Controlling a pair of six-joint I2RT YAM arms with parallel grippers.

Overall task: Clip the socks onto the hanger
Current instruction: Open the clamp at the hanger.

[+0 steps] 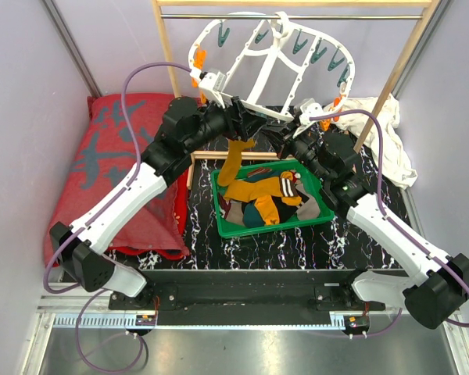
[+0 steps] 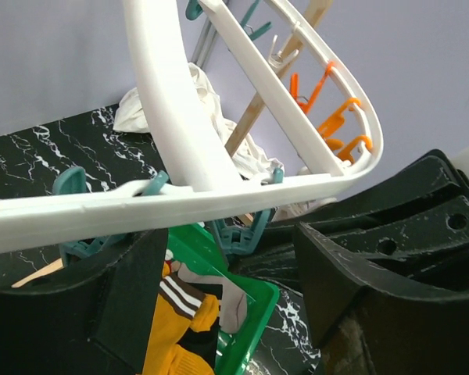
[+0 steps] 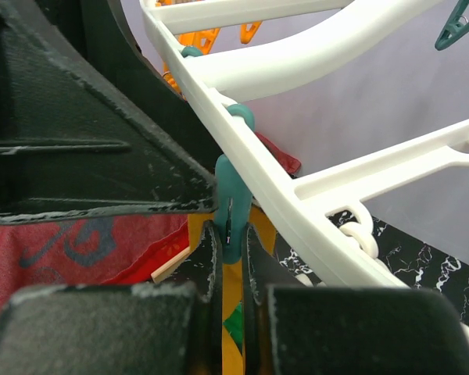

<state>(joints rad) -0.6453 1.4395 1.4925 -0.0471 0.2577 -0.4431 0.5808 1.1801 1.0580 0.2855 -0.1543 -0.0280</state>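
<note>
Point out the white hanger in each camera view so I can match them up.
Top external: hanger in the upper middle, tilted.
Left wrist: hanger as thick white bars sweeping across the upper half.
Right wrist: hanger rim running diagonally from top left to lower right.
Shared landmark: the black marbled tabletop, visible in all three.

L arm & R arm: white shells on long links, black joint housings + bases. Purple cable loops off each. R hand fingers matte black, angular, edges scuffed whitish. L hand same, w/ round holes in one finger.
</note>
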